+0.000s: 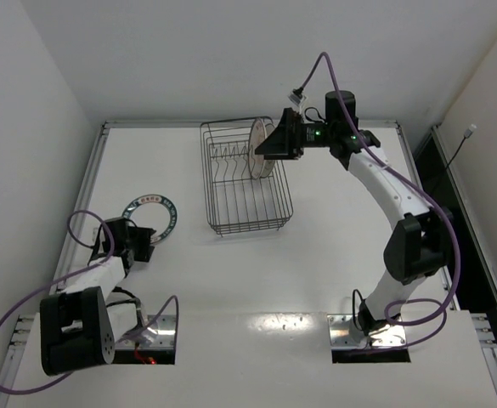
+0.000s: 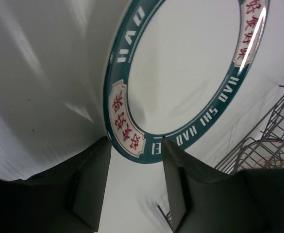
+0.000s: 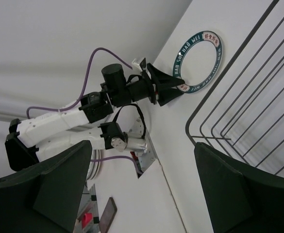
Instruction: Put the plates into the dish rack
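Observation:
The black wire dish rack (image 1: pixel 244 195) stands at the table's middle back. Two white plates stand on edge in its far right slots. My right gripper (image 1: pixel 265 149) hovers right against those plates; in the right wrist view the right gripper (image 3: pixel 142 145) is wide open and empty. The teal-rimmed plate (image 1: pixel 150 212) lies flat on the table at the left. My left gripper (image 1: pixel 144 240) is closing on its near rim, and in the left wrist view the left gripper (image 2: pixel 136 141) has a fingertip on either side of the rim (image 2: pixel 127 133).
The rack also shows in the left wrist view (image 2: pixel 258 145) and in the right wrist view (image 3: pixel 248 97). The teal plate (image 3: pixel 200 60) and the left arm (image 3: pixel 83 116) show in the right wrist view. White walls enclose the table on the left, back and right.

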